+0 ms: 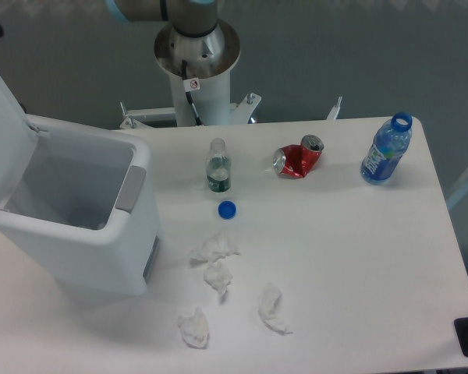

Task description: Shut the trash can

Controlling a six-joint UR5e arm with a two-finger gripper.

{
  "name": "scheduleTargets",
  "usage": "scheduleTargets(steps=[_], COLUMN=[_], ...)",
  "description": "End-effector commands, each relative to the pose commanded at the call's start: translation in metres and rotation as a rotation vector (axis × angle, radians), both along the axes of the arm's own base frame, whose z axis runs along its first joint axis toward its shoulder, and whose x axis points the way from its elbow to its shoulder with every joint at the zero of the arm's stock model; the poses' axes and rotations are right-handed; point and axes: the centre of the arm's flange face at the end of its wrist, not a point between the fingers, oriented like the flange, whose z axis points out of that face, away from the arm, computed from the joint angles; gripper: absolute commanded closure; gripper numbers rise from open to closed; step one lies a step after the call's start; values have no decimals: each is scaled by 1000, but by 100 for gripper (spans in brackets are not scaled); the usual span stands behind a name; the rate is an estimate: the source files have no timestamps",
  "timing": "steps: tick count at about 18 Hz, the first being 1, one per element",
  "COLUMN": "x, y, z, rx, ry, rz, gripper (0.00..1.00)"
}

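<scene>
While the trash can (70, 218) stands open at the table's left, the gripper is out of view.

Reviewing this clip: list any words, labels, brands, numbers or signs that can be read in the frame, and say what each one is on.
No text can be read.
Round red-and-white sticker on the robot's base column: a prohibition-type sign, too small to make out.
Small clear bottle: dark green label, blurred.
Blue bottle: label print blurred.
Crushed red can: markings unreadable.
Trash can: no lettering visible.
</scene>
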Motion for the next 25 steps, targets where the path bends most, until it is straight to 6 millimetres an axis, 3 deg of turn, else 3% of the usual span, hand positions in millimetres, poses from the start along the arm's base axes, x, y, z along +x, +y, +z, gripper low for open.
scheduleTargets(steps=[11, 19, 25], x=[-9, -16, -25], y=[0, -6, -2], z=[-12, -10, -27], rx=[-66, -91, -130], ry=[56, 98, 121], rz=[72, 152, 181], gripper=[100, 100, 100])
